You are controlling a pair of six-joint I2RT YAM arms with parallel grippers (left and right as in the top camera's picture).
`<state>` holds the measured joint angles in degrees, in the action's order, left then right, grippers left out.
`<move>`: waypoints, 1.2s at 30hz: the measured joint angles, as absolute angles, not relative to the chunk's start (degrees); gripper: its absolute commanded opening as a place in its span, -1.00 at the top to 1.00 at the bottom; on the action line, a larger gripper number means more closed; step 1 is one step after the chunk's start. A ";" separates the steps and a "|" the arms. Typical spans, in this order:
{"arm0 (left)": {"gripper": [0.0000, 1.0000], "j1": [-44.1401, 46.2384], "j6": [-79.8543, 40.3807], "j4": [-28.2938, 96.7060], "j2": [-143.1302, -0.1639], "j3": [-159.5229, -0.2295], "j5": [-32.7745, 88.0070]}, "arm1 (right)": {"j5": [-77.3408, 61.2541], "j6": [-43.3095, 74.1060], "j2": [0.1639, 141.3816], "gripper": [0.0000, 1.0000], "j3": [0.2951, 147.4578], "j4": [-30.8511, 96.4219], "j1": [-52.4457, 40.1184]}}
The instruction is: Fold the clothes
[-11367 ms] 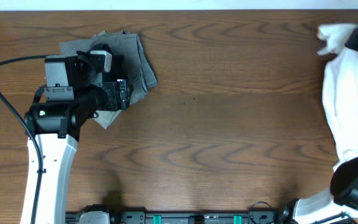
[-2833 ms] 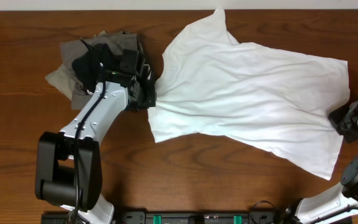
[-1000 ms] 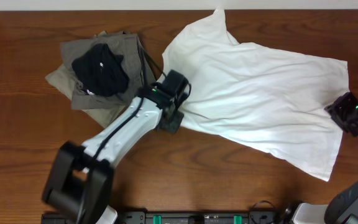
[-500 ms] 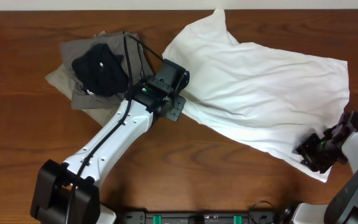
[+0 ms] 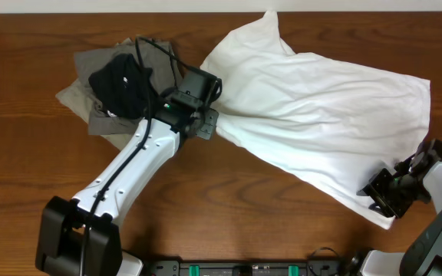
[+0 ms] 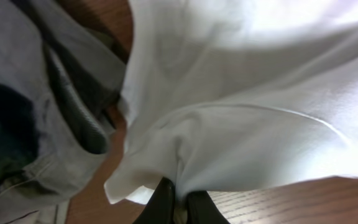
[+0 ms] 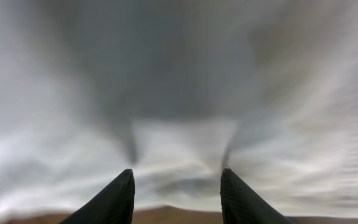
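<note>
Cloth: thin white T-shirt [image 5: 321, 100], rumpled; left claw [image 6: 179, 199] pinches it, right claw [image 7: 176, 175] apart, prob. empty.

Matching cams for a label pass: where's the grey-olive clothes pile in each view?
Overhead: grey-olive pile at upper left, with a black garment lying on it.
Left wrist: grey-olive pile along the left side, beside white cloth.
Right wrist: not in it; only white cloth shows.
Shared landmark: white T-shirt, seen in all three views.
</note>
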<state>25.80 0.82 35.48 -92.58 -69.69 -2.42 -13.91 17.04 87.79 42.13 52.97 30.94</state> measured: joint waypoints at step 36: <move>0.84 25.23 -0.19 36.10 -92.58 -69.69 -3.01 | -14.35 12.14 88.12 0.97 53.87 66.72 30.94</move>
